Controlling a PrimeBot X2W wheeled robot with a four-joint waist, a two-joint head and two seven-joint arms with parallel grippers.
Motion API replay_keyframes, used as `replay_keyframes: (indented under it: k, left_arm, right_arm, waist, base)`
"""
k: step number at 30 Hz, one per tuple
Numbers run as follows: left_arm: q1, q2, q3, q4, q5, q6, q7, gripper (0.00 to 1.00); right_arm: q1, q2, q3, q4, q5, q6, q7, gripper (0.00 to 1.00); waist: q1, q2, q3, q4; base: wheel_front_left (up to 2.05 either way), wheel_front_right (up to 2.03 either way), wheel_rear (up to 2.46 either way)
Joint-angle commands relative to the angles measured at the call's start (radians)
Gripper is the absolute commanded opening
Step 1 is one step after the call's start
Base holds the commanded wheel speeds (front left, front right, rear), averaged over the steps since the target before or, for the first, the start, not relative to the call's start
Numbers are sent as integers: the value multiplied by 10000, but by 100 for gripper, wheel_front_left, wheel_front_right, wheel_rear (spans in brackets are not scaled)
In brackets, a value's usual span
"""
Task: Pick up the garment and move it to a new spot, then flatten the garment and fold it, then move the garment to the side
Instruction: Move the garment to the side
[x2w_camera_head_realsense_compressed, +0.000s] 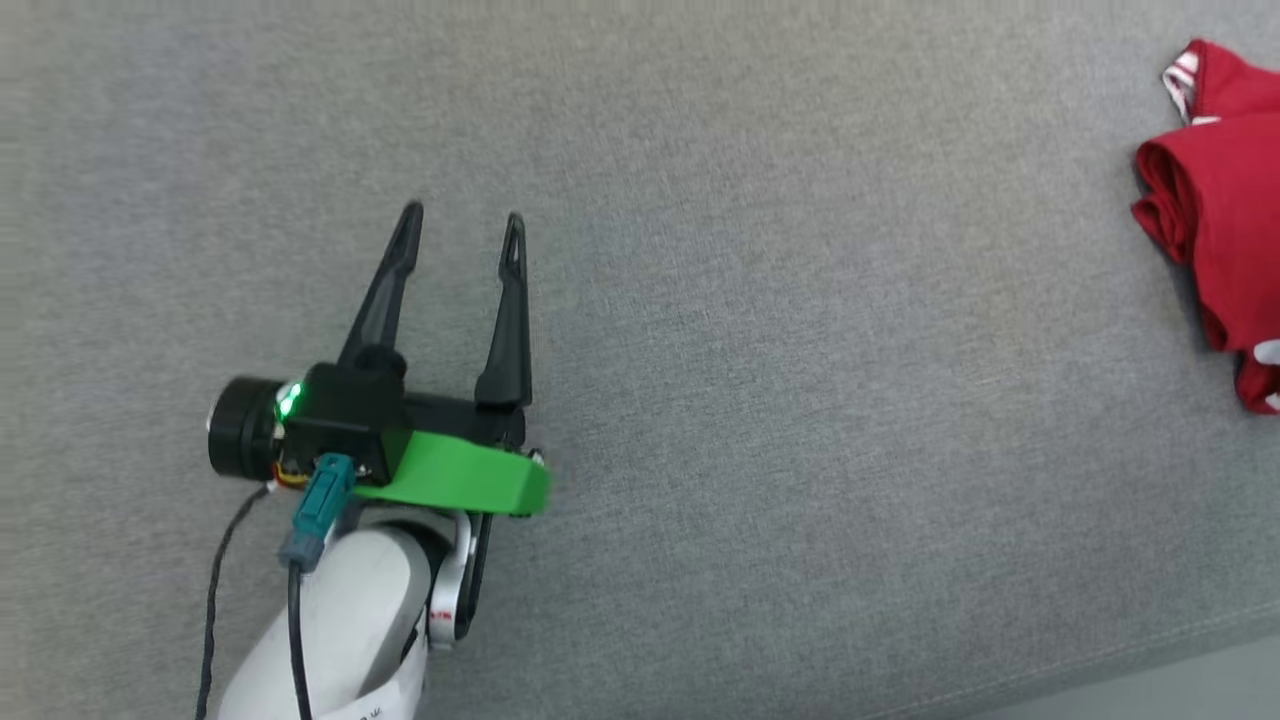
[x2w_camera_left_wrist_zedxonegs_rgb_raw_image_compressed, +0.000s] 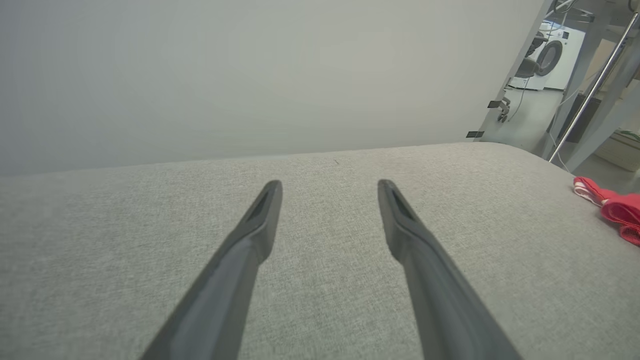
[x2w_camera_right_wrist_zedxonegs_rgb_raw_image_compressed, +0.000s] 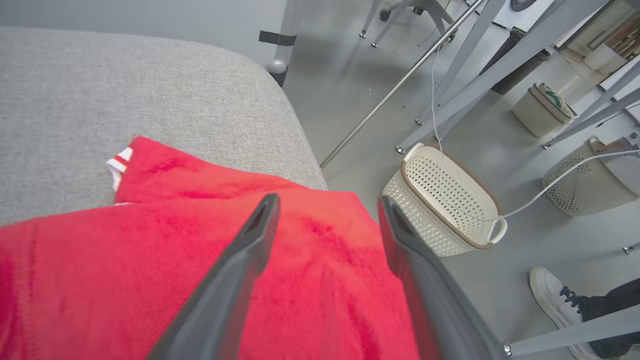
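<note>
The garment (x2w_camera_head_realsense_compressed: 1215, 190) lies in layers at the right edge of the surface (x2w_camera_head_realsense_compressed: 700, 300); it looks soft, light and limp; the right jaws hang open just above it; the left jaws stand open, well apart; a thick folded edge probably grips best.

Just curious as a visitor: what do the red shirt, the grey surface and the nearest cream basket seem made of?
Red shirt: soft matte knit cloth; it folds and creases. Grey surface: woven fabric, likely padded; visible weave, rounded edge. Cream basket: probably plastic; perforated walls.
</note>
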Motion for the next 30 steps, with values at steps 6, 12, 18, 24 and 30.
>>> replay_keyframes:
  k: [6, 12, 18, 24, 30]
  left_arm:
    - [852, -283, 201, 608, -449, 50, -341, 100]
    - [1459, -395, 526, 1055, -732, 83, -467, 100]
    - [2073, -508, 949, 1351, -930, 151, -514, 100]
    - [2573, -464, 1441, 1510, -959, 120, -526, 100]
    - [3077, -288, 1707, 1643, -931, 13, -528, 100]
  right_arm:
    - [2312, 1169, -954, -2358, -58, -15, -87, 100]
    - [4205, 2305, -1169, -4465, -22, -15, -88, 100]
    - [5772, 3263, -896, -6274, -1, -15, -54, 100]
    - [7017, 3982, -549, -8102, -2, -15, 363, 100]
    - [8013, 4427, -384, -9694, -113, -15, 1050, 100]
  waist:
    - [0, 0, -1643, 885]
    - [0, 0, -2427, 1252]
    - [0, 0, -3159, 1602]
    - [0, 0, -3776, 1887]
    - [0, 0, -4253, 1988]
  base:
    - [0, 0, 0]
    - [0, 0, 0]
    - [0, 0, 0]
    - [0, 0, 0]
    - [0, 0, 0]
